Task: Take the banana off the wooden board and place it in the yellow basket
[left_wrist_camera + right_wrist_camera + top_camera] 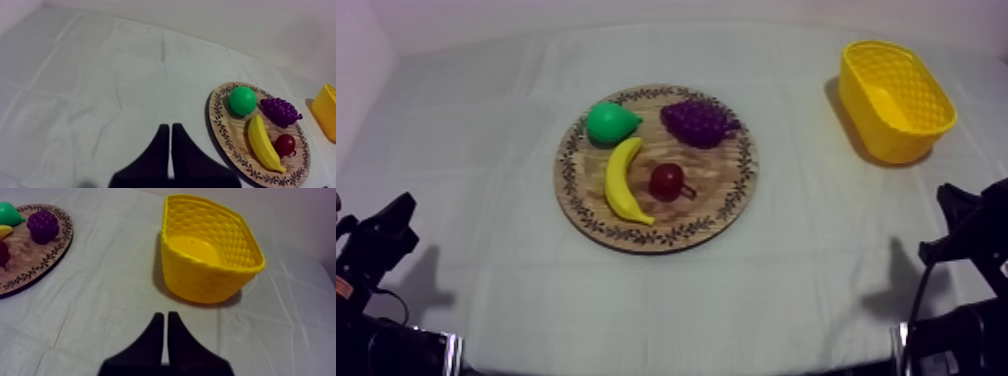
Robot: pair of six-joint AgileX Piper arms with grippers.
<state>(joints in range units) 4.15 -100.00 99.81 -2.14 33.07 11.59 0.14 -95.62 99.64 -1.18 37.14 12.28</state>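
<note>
A yellow banana (622,182) lies on the round wooden board (728,205) at the table's middle, between the green pear (610,121) and the small red fruit (667,181). The banana (262,143) also shows on the board (222,131) in the left wrist view. The yellow basket (896,98) stands empty at the far right; its wall (200,273) is just ahead of my right gripper (165,319). My left gripper (170,129) rests over bare cloth left of the board. Both grippers are shut on nothing, low at their sides (398,215) (948,197).
A bunch of purple grapes (698,121) sits at the board's back right, close to the pear. The grapes (43,225) lie near the board's rim toward the basket. Bare cloth stretches between the board and the basket and along the table's front.
</note>
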